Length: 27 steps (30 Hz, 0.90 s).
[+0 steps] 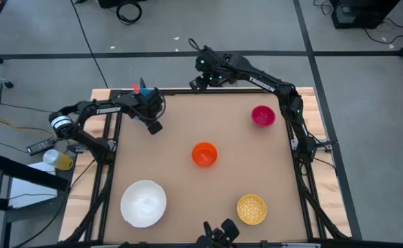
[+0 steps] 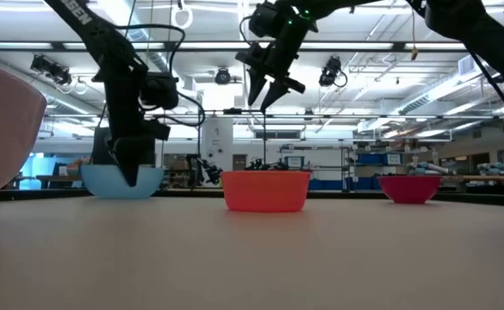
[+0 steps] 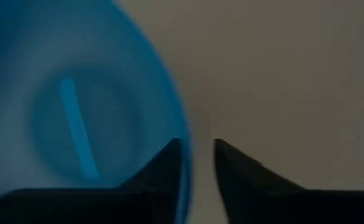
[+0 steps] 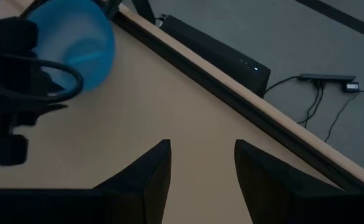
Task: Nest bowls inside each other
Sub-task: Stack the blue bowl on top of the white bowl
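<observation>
A light blue bowl (image 2: 122, 182) stands on the table near the far left corner; in the high view my left arm hides it. My left gripper (image 3: 197, 155) points down over that bowl's rim, nearly closed, with one finger inside the bowl and one outside. My right gripper (image 1: 201, 83) hangs open high above the table's far edge and holds nothing. An orange bowl (image 1: 204, 153) sits mid-table, a magenta bowl (image 1: 263, 115) at the far right, a white bowl (image 1: 144, 202) at the near left and a gold speckled bowl (image 1: 251, 209) at the near right. All stand upright on their bases. My left gripper straddles the blue bowl's rim (image 3: 185, 168) from above. The inner finger (image 3: 166, 165) lies close against the rim; whether it touches, I cannot tell. Bare table shows between the rim and the outer finger (image 3: 238, 171). The bowl rests on the table.
The table's far wooden edge (image 4: 231, 93) runs just behind the blue bowl, with a black bar and cables on the floor beyond. A camera mount (image 1: 218, 231) sits at the near edge. Bare tabletop lies between the orange bowl and the blue bowl.
</observation>
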### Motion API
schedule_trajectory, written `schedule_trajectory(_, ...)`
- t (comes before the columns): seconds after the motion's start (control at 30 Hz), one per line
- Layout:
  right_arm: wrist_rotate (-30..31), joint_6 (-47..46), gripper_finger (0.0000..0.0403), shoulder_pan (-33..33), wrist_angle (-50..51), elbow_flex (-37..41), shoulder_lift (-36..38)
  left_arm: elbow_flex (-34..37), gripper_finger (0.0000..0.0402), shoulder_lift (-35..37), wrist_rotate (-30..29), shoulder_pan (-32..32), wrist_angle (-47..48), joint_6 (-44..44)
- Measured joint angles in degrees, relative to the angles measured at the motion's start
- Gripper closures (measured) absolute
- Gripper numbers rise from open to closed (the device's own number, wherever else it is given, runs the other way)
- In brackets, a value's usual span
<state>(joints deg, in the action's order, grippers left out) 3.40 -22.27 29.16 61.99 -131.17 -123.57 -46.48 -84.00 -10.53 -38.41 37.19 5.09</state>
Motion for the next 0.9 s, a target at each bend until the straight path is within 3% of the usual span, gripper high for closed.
schedule_trajectory(0.1, -0.3, 0.9, 0.0220, 0.0, 0.4, 0.0, 0.0, 0.0, 0.0385, 0.3, -0.3, 0.3, 0.1, 0.1)
schedule_trajectory(0.2, -1.2, 2.0, 0.0220, 0.2, 1.6, 0.0, 0.0, -0.5, 0.0392, 2.5, 0.0, 2.1, 1.7, 1.8)
schedule_trajectory(0.4, -10.4, 8.2, 0.0220, 1.6, 7.9, 0.0, 0.0, -4.7, 0.0397, 8.2, 0.1, 11.5, 5.3, 13.8)
schedule_trajectory(0.57, -5.7, 11.7, 0.0220, 1.5, 8.8, 0.0, 1.1, -6.9, 0.0398, 9.1, -1.2, 22.2, 7.0, 23.3)
schedule_trajectory(0.7, -1.9, 13.3, 0.0220, 0.2, 7.1, -0.1, 1.3, -7.0, 0.0399, 7.4, -9.5, 29.5, 7.5, 28.6)
schedule_trajectory(0.77, -1.7, 16.0, 0.0220, -0.9, 7.1, -0.1, 1.2, -7.0, 0.0399, 7.0, -12.7, 31.9, 7.4, 29.9)
schedule_trajectory(0.9, -1.5, 25.7, 0.0220, -3.4, 7.1, -0.1, 1.2, -7.4, 0.0399, 7.0, -13.7, 34.6, 6.6, 30.3)
